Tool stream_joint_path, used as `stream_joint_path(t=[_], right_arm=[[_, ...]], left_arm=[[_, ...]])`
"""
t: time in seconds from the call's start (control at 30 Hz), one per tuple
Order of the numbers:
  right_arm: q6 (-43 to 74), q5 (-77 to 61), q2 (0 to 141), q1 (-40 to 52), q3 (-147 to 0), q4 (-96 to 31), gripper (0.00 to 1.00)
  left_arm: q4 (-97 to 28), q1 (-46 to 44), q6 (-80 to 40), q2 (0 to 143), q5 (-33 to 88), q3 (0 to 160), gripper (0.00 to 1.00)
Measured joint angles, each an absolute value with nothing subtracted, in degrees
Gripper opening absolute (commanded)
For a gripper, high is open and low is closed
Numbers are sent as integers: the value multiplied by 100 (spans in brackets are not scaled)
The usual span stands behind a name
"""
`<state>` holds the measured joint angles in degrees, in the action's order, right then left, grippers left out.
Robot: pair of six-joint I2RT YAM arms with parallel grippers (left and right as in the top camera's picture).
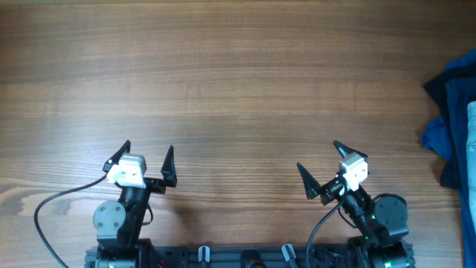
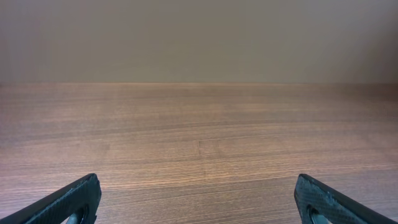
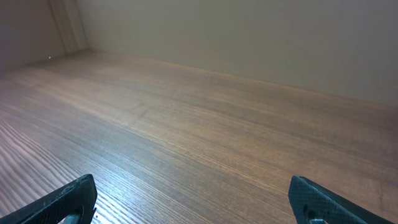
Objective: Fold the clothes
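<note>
Table: brown wood grain filling the overhead view, with both arms mounted at its near edge.
Left gripper: jaws spread wide with nothing between them. It is close to its own base and well apart from any cloth.
Left wrist view: two black fingers sit in the bottom corners, far apart. Bare wood lies between them, and a plain wall stands beyond the table's far edge.
Right gripper: also spread wide and empty (in the overhead view its tips point up and to the left).
Right wrist view: a black finger shows in each lower corner, with only wood grain in the gap.
Clothes: a strip of pale, faded denim at the far right edge of the overhead view. The frame cuts most of it off, so how it lies cannot be told. It is well apart from both grippers.
Dark blue fabric pile: heaped at the right edge, right against the pale denim. Which of the two lies on top cannot be told.
Cable: a dark loop on the wood, left of the left arm's base.
</note>
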<state>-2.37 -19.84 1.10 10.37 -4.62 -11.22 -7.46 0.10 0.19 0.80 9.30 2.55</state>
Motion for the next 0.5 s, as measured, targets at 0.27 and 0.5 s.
stream_joint_path(t=[0.27, 0.5], right_arm=[[1186, -607, 381, 1063, -502, -1472, 100], [1413, -397, 381, 1063, -502, -1472, 100]], left_arm=[[-746, 5, 19, 80, 930, 255, 100], [-746, 5, 19, 80, 930, 255, 100]])
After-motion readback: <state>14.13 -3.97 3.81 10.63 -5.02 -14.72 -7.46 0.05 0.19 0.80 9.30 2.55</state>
